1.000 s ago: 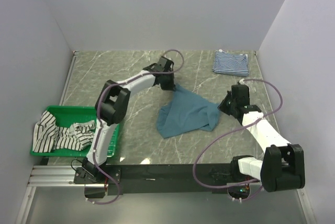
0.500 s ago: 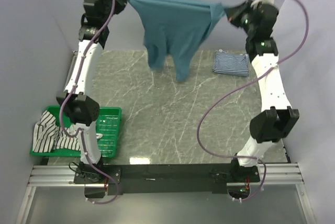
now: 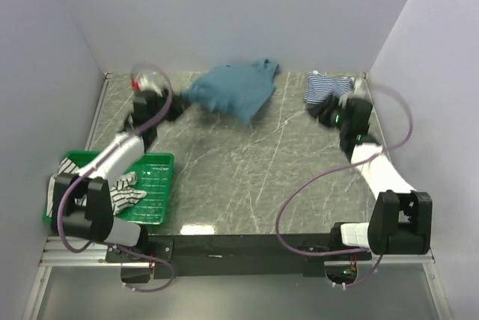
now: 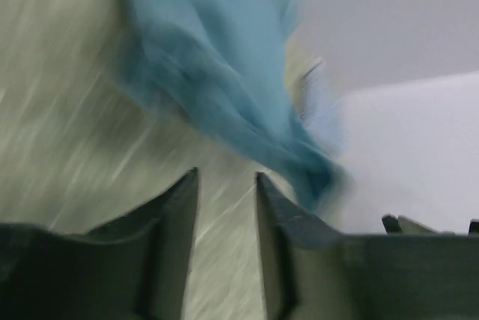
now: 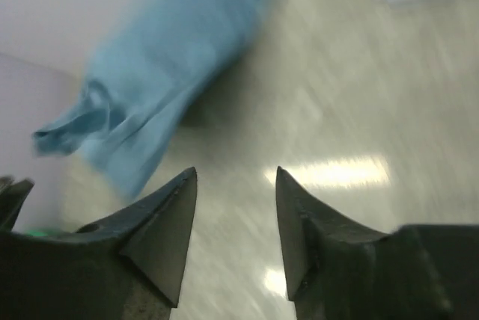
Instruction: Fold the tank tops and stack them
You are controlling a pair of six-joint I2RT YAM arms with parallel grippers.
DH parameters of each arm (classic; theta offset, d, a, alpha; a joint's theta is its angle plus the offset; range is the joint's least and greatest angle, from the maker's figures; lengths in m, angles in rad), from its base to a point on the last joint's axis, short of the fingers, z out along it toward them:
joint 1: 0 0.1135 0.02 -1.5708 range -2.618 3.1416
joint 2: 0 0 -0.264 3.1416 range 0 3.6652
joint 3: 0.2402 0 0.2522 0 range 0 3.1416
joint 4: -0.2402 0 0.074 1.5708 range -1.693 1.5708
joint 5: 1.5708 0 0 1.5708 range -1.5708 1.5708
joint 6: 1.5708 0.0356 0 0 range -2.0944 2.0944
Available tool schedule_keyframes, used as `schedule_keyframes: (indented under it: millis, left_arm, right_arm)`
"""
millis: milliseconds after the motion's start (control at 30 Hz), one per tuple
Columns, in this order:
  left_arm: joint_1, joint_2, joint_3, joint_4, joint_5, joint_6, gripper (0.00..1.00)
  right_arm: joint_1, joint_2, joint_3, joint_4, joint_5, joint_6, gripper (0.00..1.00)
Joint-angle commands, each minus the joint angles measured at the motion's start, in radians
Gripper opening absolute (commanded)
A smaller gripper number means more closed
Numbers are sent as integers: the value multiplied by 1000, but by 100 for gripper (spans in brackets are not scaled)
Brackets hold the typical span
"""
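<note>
Hands: left hand and right hand both part-open, nothing between the fingers, high over the tabletop at either side. Teal-blue tank top rumpled at the far middle, free of both hands, probably put there centrally to be spread for folding; whether fully settled, cannot tell through the blur. Fine-striped tank top folded in the far right corner, likely base of the stack. Broad-striped tank top waiting in the green basket, near left.
</note>
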Motion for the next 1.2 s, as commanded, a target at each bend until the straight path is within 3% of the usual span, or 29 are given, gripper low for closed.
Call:
schedule_keyframes:
  millis: [0, 133, 233, 333, 367, 467, 567, 767, 967, 1167]
  left_arm:
    - [-80, -135, -290, -8, -48, -71, 45]
    - [-104, -310, -436, -132, -122, -88, 52]
    - [-112, -367, -456, -230, -186, -83, 50]
    - [-112, -358, -423, -295, -270, -80, 48]
    - [-112, -346, -401, -313, -295, -69, 46]
    - [-91, -252, -277, -388, -404, -68, 44]
    - [-49, -101, -89, -438, -380, -62, 40]
    - [17, -11, 87, -502, -369, -32, 38]
    - [77, 12, 125, -496, -309, -31, 36]
    - [95, 35, 127, -476, -260, -25, 35]
  right_arm:
    - [-5, -109, -308, 55, 48, 57, 55]
    - [15, -205, -473, 24, 66, 73, 59]
    - [104, -196, -481, 6, 130, 92, 59]
    - [277, -125, -415, -19, 239, 139, 59]
    - [364, -101, -374, -10, 253, 170, 58]
    - [473, 40, -283, -5, 318, 213, 54]
    - [598, 273, -16, -89, 386, 199, 47]
    - [672, 565, 416, -339, 491, 133, 37]
    - [710, 732, 619, -485, 568, 90, 34]
    - [739, 824, 676, -549, 600, 54, 36]
